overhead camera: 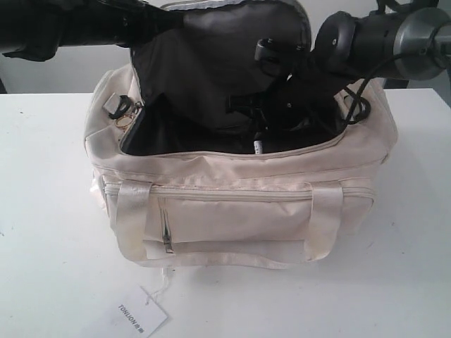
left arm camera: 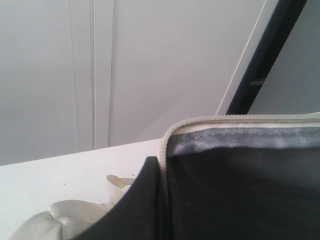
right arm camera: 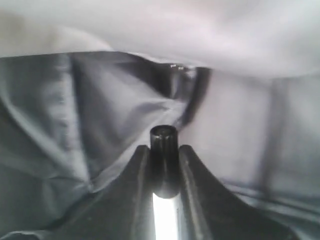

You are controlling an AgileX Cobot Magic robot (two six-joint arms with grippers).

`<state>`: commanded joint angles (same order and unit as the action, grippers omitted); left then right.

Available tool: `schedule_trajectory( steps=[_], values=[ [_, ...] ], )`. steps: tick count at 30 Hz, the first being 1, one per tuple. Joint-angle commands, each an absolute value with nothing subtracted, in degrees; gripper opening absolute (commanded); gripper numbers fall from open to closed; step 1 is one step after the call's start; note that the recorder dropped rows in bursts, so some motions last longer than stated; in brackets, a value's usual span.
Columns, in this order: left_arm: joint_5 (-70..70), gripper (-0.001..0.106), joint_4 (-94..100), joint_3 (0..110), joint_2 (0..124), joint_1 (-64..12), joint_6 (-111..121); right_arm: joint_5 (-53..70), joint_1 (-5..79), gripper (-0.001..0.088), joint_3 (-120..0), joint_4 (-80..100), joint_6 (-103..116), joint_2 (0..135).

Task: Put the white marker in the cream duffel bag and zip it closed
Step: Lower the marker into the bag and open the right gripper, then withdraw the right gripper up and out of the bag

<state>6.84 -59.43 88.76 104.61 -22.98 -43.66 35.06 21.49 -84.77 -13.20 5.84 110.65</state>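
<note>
The right gripper (right arm camera: pixel 164 150) is down inside the open mouth of the cream duffel bag (overhead camera: pixel 232 218), its fingers (right arm camera: pixel 131 200) clamped on the white marker (right arm camera: pixel 164 170). The black end pokes out just past the fingertips and the white barrel runs back between them. Dark lining lies beyond and to both sides of the fingers, so the marker looks to be inside the bag but not yet let go. The left gripper (overhead camera: pixel 158 17) is at the raised flap (overhead camera: pixel 211 63), which stands upright with its zipper edge (left arm camera: pixel 240 118) exposed. Whether those fingers are pinched on the fabric cannot be told. Judging by this, the insertion is nearly done. The release, the withdrawal, lowering the flap and drawing the gold ring pull (overhead camera: pixel 123 118) around are all left.
</note>
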Motion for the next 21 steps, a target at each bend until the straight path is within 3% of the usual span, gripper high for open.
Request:
schedule_trajectory(
  steps=[11, 12, 15, 21],
  values=[
    [6.84, 0.0, -59.43, 88.76, 104.61, -22.98, -43.66, 41.63, 21.49, 0.0001, -84.77, 6.24, 10.95, 110.65],
    [6.84, 0.0, -59.43, 88.76, 104.61, -22.98, -43.66, 41.63, 21.49, 0.003, -84.77, 5.77, 10.95, 110.65],
    [6.84, 0.0, -59.43, 88.76, 104.61, -22.98, -43.66, 42.05, 21.49, 0.0241, -84.77, 5.77, 12.22, 110.65],
    [6.84, 0.0, -59.43, 88.76, 104.61, -22.98, -43.66, 41.52, 21.61, 0.0272, -85.38, 0.55, 13.31, 110.28]
  ],
)
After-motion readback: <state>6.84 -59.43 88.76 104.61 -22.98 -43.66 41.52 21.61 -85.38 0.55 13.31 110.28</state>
